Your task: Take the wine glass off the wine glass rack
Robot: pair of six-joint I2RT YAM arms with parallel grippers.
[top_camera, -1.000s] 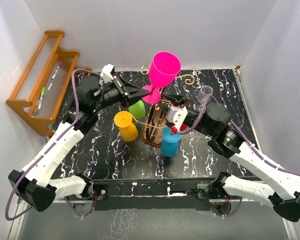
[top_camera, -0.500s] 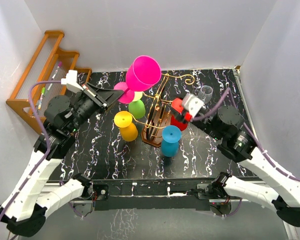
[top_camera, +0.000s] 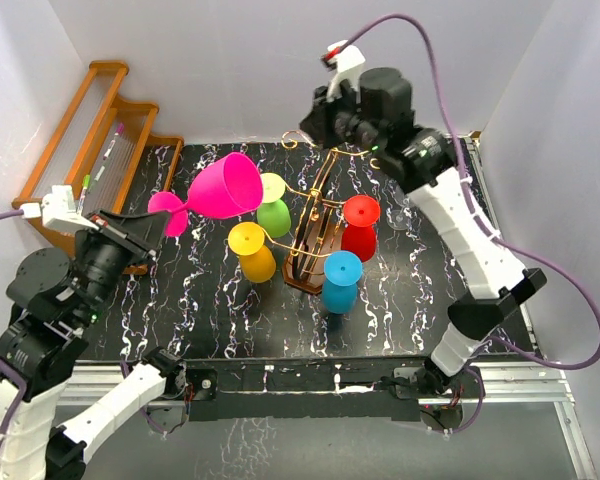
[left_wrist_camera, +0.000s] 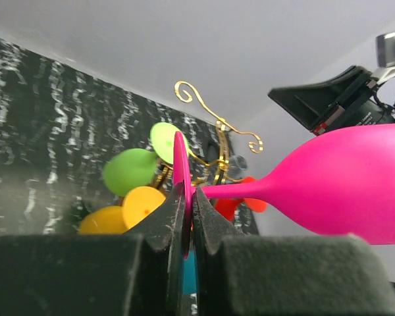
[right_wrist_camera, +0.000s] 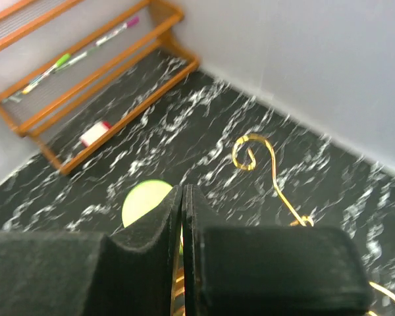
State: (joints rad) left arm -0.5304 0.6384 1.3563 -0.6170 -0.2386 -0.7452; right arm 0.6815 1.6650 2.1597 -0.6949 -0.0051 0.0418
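The pink wine glass (top_camera: 223,186) lies tilted on its side in the air, left of the wine glass rack (top_camera: 313,236) and apart from it. My left gripper (top_camera: 166,218) is shut on the glass's round foot (left_wrist_camera: 180,172); its bowl (left_wrist_camera: 355,187) points right. The rack has a brown angular base and gold scrolled wire arms (left_wrist_camera: 188,93). Yellow (top_camera: 252,251), green (top_camera: 274,216), red (top_camera: 360,229) and blue (top_camera: 341,283) glasses hang upside down on it. My right gripper (top_camera: 318,124) hovers high over the rack's back, shut with nothing in it (right_wrist_camera: 182,197).
An orange-brown stepped wooden shelf (top_camera: 85,160) with pens stands against the left wall. White walls close in the black marbled table (top_camera: 420,300) on three sides. A gold scroll (right_wrist_camera: 251,153) and a pale green glass foot (right_wrist_camera: 143,201) lie below my right gripper.
My left arm drew the pink glass left, away from the rack, and tipped it sideways. My right arm rose from beside the rack to high above its back, and its jaws shut.
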